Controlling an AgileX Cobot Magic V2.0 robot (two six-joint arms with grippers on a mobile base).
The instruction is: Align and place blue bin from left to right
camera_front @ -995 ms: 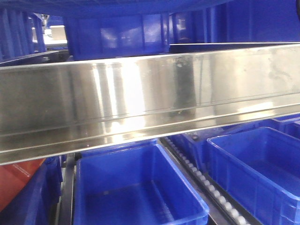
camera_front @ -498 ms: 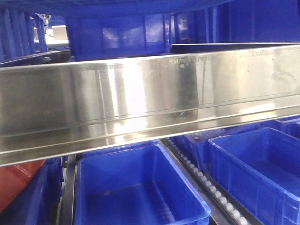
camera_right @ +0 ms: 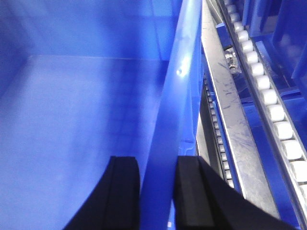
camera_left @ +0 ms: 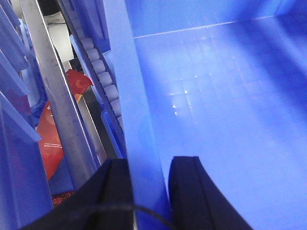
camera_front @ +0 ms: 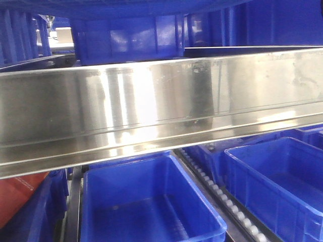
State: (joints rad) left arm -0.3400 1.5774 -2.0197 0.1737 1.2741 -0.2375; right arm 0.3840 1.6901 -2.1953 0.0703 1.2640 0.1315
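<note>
The blue bin [camera_left: 216,96] fills the left wrist view, seen from above its open, empty inside. My left gripper [camera_left: 149,165] is shut on the bin's left wall rim [camera_left: 127,91], one black finger outside and one inside. In the right wrist view the same blue bin [camera_right: 72,120] takes up the left half. My right gripper [camera_right: 156,163] is shut on its right wall rim [camera_right: 180,86], again with a finger on each side. Neither gripper shows in the front view.
A wide steel rail [camera_front: 161,111] crosses the front view. Below it two open blue crates [camera_front: 146,201] [camera_front: 282,176] flank a roller track [camera_front: 222,196], with a red object [camera_front: 20,191] at left. More blue crates [camera_front: 126,40] stand behind. Roller tracks [camera_left: 103,76] [camera_right: 268,96] run beside the held bin.
The front view has shifted a few pixels, so the rail and the crates sit slightly further right than a second ago. Almost nothing differs over the last half second.
</note>
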